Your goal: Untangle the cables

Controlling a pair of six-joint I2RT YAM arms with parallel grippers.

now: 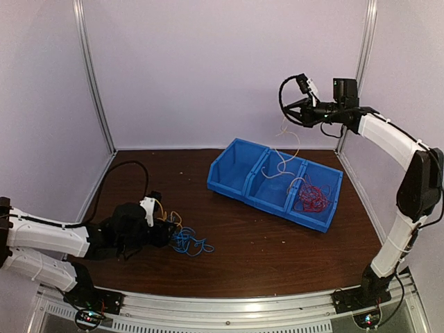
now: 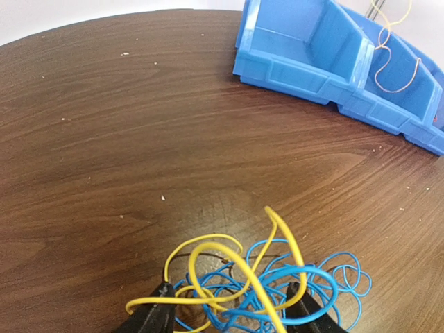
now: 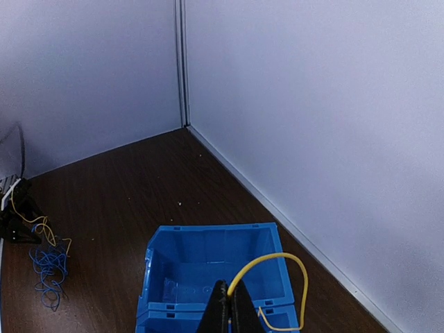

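Lower left of the blue bin (image 1: 223, 179), your left gripper (image 2: 229, 316) holds its jaws apart around the tangled cables (image 2: 257, 284) on the table (image 1: 263, 257), which are light, springy and snag-prone, so take one outer loop, while your right gripper (image 3: 227, 309), upper right, pinches a single yellow cable (image 3: 277, 255).

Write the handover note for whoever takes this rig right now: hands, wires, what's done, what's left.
Left hand: open, low on the brown wooden table, fingers either side of the tangle of thin blue and yellow wires.
Right hand: shut on a thin yellow wire loop, raised above the blue plastic three-compartment bin; the loop hangs down toward the middle compartment.
Done: a bundle of thin red wires lies in the right-end compartment.
Left: probably release the yellow loop into the bin, then separate the blue and yellow tangle.
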